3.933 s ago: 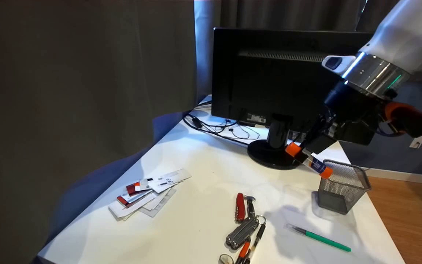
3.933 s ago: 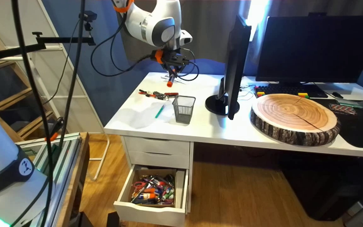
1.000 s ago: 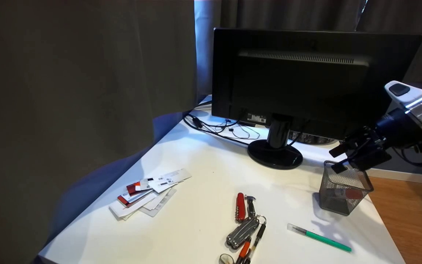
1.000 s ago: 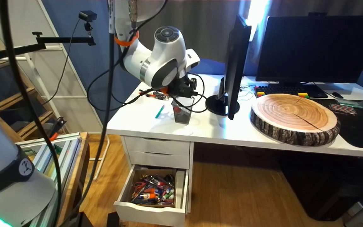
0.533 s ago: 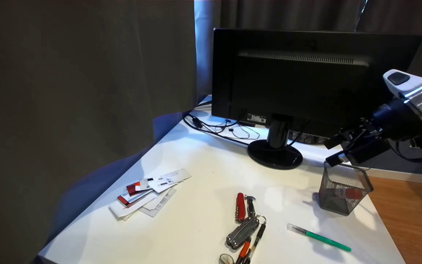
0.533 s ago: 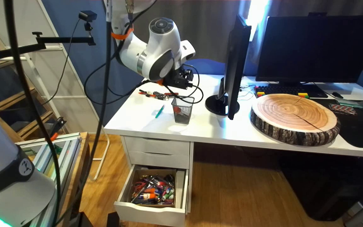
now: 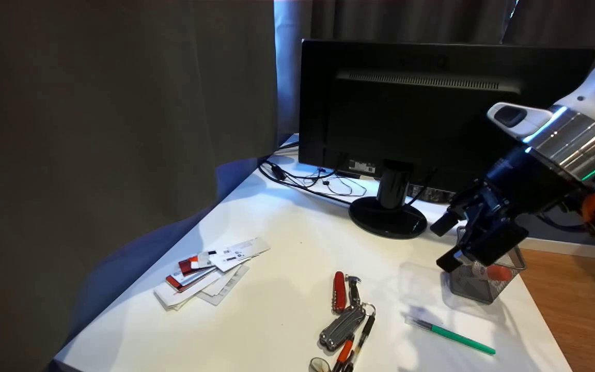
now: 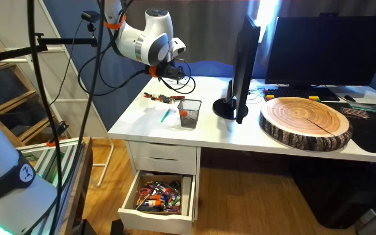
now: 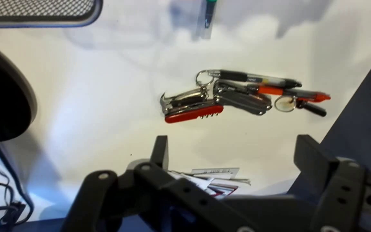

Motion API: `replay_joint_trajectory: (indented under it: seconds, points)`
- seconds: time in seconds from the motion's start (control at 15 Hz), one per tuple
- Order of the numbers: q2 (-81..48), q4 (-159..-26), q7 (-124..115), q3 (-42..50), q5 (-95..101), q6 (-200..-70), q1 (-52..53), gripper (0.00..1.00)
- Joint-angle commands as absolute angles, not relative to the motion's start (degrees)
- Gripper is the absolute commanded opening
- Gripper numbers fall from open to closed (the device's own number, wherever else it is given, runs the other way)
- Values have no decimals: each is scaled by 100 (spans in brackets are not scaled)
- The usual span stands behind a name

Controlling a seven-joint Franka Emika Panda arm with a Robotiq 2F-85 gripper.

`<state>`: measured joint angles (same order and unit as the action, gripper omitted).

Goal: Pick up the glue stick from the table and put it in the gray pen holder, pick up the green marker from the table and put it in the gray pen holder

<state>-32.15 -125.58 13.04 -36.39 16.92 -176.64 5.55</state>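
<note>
Leaning inside the gray pen holder (image 7: 473,290) is the glue stick (image 8: 183,113), its orange end showing through the mesh in both exterior views. The green marker (image 7: 455,336) lies flat on the white table (image 7: 277,315), just beside the holder. In the wrist view only the dark tip and clear cap of the green marker (image 9: 209,14) show at the top edge, and a corner of the gray pen holder (image 9: 87,22) at top left. My gripper (image 9: 232,149) hangs above the table, wide open with nothing between its fingers; in an exterior view it partly covers the holder.
A red pocket knife (image 7: 339,292), a multi-tool (image 7: 342,328) and some pens (image 9: 269,82) lie together near the marker. Paper slips (image 7: 215,271) are farther off. A black monitor (image 7: 432,124) on its round base (image 8: 229,108) stands close to the holder.
Several seconds ago my gripper held the glue stick above the table; now the glue stick is in the holder. Over the last second the opened gripper has risen and moved off the holder.
</note>
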Motion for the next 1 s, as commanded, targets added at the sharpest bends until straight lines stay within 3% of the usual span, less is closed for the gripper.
replay_joint_trajectory:
  seconds: [0.0,0.73,0.93]
  points:
    - [-3269,-12085,1360,-3046,1502,-16800,1350,100]
    - [-4287,-10938,1805,-2498,1387,-15412,2084,100]
    - [-4545,-10742,1957,-2510,1374,-15303,2058,93]
